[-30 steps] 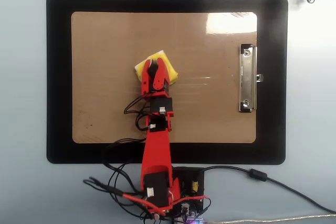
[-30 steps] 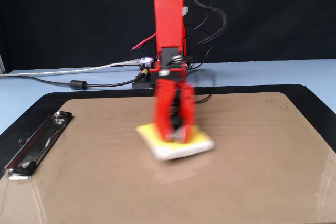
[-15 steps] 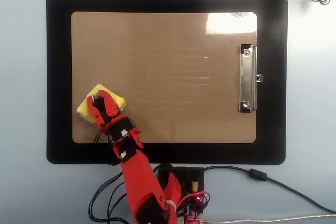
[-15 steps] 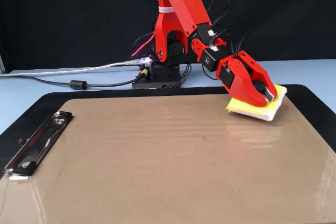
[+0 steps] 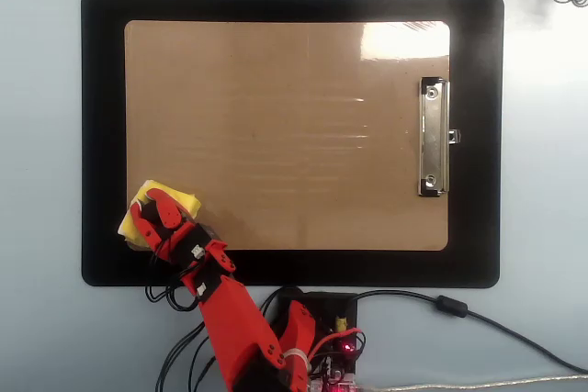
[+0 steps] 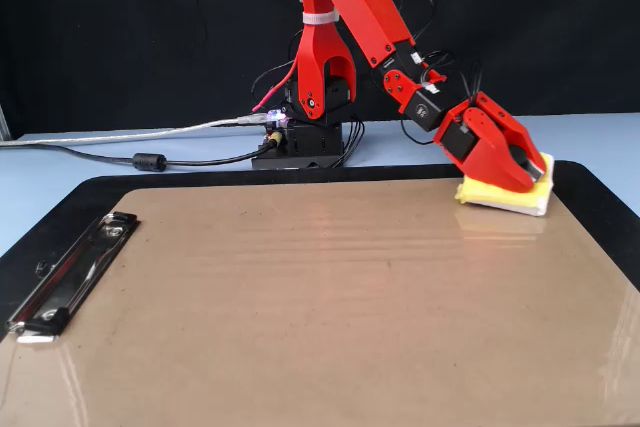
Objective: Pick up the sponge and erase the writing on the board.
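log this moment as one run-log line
gripper: shut on sponge | sponge: at board corner, overlapping black mat | writing: none visible | clip: untouched

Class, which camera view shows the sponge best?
The fixed view: the sponge shows its yellow top and white underside beneath the gripper. In the overhead view the sponge is largely covered by the arm.

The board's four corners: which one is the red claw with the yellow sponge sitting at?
The corner nearest the arm's base and farthest from the silver clip. The gripper holds the sponge there, overlapping the board edge onto the black mat.
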Controlling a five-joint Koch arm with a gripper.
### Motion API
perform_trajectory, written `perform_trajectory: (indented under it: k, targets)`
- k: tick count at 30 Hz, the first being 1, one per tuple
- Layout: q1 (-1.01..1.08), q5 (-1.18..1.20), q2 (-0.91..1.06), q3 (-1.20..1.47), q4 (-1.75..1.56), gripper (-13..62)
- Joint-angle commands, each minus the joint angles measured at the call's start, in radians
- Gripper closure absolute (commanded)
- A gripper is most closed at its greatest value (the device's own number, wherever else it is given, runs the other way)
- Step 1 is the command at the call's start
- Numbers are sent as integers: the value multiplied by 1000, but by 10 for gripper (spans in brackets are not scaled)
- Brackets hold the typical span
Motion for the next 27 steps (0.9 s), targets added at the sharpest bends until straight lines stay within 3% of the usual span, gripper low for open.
perform_trajectory:
  k: [1, 8, 13, 16, 19, 27]
  targets:
    - [-6, -18, 34, 12, -23, 574]
    - [-8, 38, 41, 80, -23, 558]
    - [-20, 38, 35, 74, -26, 267]
    - [-40, 37, 35, 61, -31, 200]
    - [-51, 32, 38, 29, -26, 163]
    - [28, 28, 152, -77, -20, 157]
